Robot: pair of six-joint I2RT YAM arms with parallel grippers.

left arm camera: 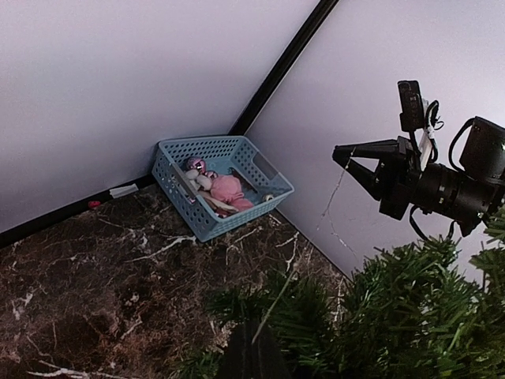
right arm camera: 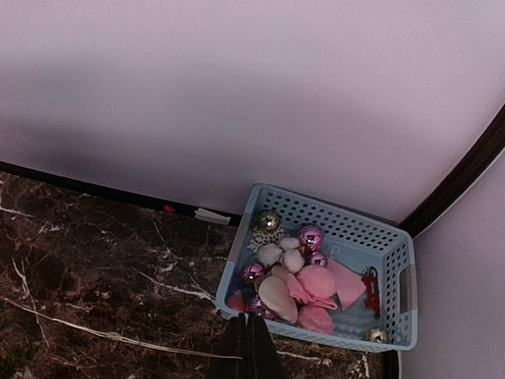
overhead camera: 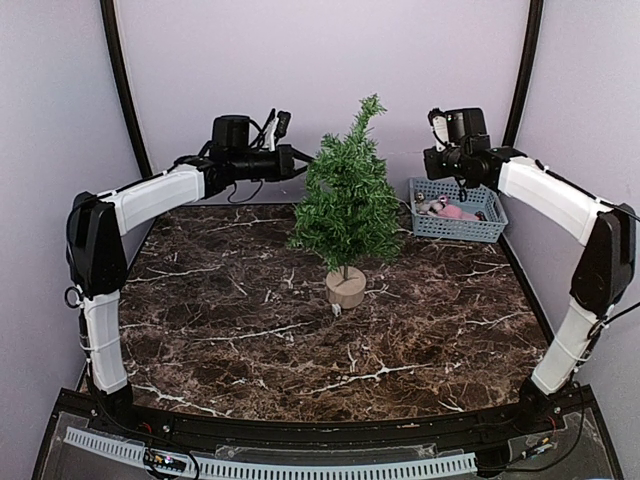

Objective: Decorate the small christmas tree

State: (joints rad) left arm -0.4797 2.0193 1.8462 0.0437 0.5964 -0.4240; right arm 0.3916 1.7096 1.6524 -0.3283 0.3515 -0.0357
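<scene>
Left gripper (overhead camera: 307, 160): jaws closed, tips at bushy dark-green miniature tree (overhead camera: 345, 195). Right gripper (right arm camera: 246, 320): jaws closed, raised near light-blue perforated plastic basket (right arm camera: 339, 225).

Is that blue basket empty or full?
Partly full: the basket holds pink baubles, a gold bauble and soft pink pieces; some floor shows.

The scene is lit softly and evenly, a dim shadow is cast across the wall (right arm camera: 87, 110) in the right wrist view, and the right hand (right arm camera: 247, 322) is rendered dark and blurred.
</scene>
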